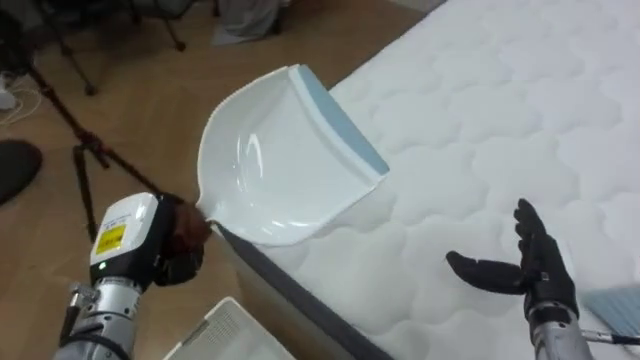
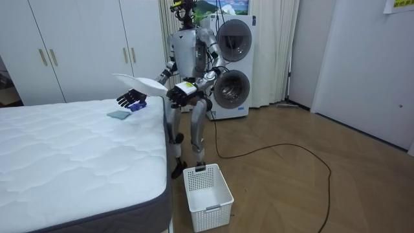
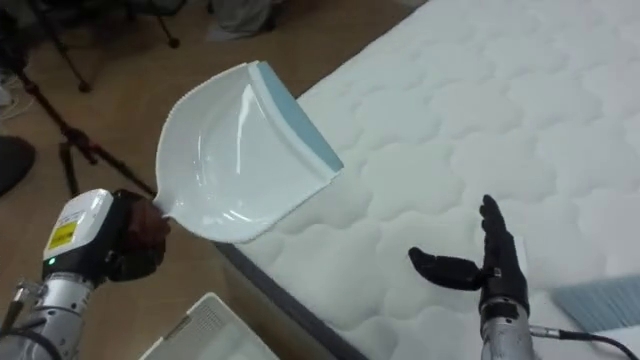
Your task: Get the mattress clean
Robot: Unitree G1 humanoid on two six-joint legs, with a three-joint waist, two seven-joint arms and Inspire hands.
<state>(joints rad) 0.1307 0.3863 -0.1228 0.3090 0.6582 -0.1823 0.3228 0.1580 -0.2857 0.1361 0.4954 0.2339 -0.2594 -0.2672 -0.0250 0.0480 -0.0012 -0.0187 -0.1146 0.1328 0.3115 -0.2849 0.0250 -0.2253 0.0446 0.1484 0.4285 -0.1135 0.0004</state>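
The robot stands beside the bed (image 1: 480,90), with a white basket (image 2: 207,189) on the floor by the bed. Its left hand (image 1: 178,240), fingers curled round the handle, holds the dustpan (image 1: 285,160) over the bed's edge, probably to catch sweepings. The right hand (image 1: 532,268) hovers above the bed, fingers straight.

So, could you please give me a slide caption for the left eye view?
Left hand holds a white dustpan over the mattress edge; right hand open.
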